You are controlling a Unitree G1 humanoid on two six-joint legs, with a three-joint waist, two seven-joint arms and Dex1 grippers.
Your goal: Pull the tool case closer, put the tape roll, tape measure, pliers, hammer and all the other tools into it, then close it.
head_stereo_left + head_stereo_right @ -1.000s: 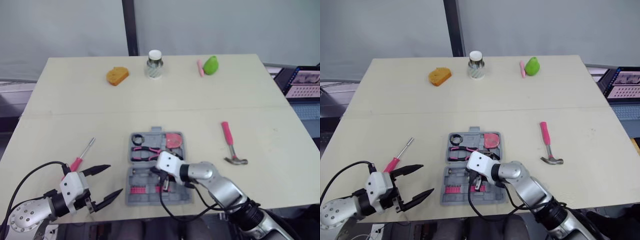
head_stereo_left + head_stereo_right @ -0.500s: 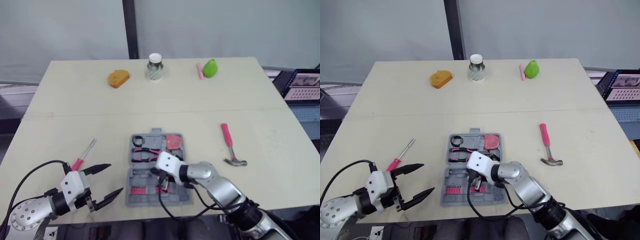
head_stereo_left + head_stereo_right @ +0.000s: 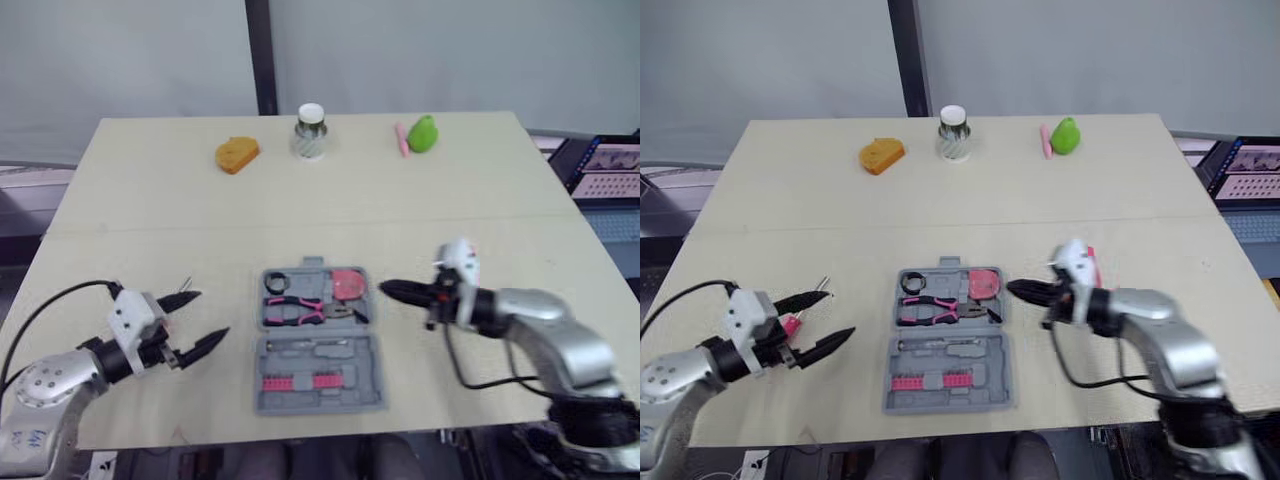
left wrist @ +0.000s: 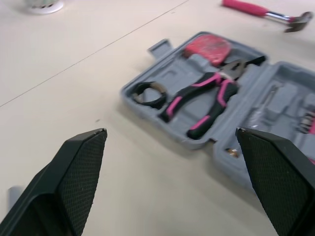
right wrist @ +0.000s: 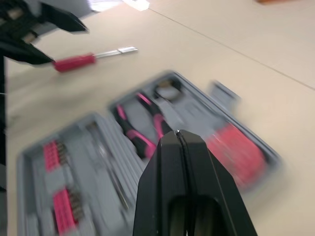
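Two pincers, two jobs: your left gripper (image 3: 212, 313) passes, spread wide, high above the pink screwdriver (image 5: 74, 62). Your right gripper (image 3: 385, 290), shut and empty, hovers beside the open tool case (image 3: 275, 398), near the hammer (image 4: 246, 8).

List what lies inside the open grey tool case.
The tool case holds, in its far half, a black tape roll, pink-handled pliers and a red tape measure; its near half holds pink bits. The recesses beneath them are covered.
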